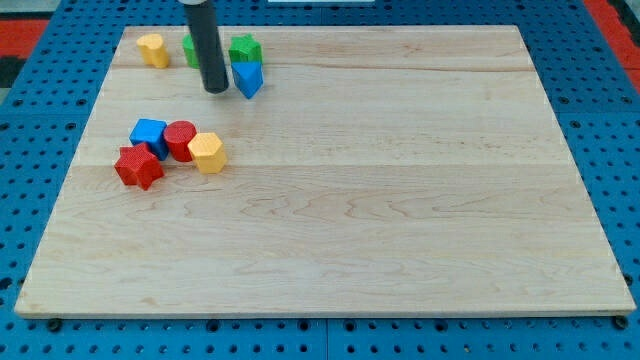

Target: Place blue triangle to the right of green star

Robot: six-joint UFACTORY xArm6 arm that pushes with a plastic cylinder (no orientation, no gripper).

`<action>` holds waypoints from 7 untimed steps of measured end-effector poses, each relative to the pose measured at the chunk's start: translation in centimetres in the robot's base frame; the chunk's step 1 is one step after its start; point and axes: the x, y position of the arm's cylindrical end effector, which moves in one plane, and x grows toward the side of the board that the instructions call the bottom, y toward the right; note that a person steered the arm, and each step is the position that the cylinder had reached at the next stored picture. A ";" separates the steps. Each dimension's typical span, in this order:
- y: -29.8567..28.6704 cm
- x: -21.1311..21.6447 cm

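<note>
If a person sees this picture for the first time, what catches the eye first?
The dark rod, with my tip near the view's top left, just left of the blue triangle and the green star. Next, a tight cluster at the left: blue cube, red cylinder, yellow hexagon, red star.

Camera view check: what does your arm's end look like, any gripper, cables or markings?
No gripper shows: only a straight, smooth, dark grey-black cylindrical rod, entering from the view's top. My tip is its blunt lower end. No cables, labels or markings are visible on it.
</note>
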 end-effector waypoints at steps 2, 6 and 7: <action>5.1 0.1; 11.1 -3.1; 11.6 -3.5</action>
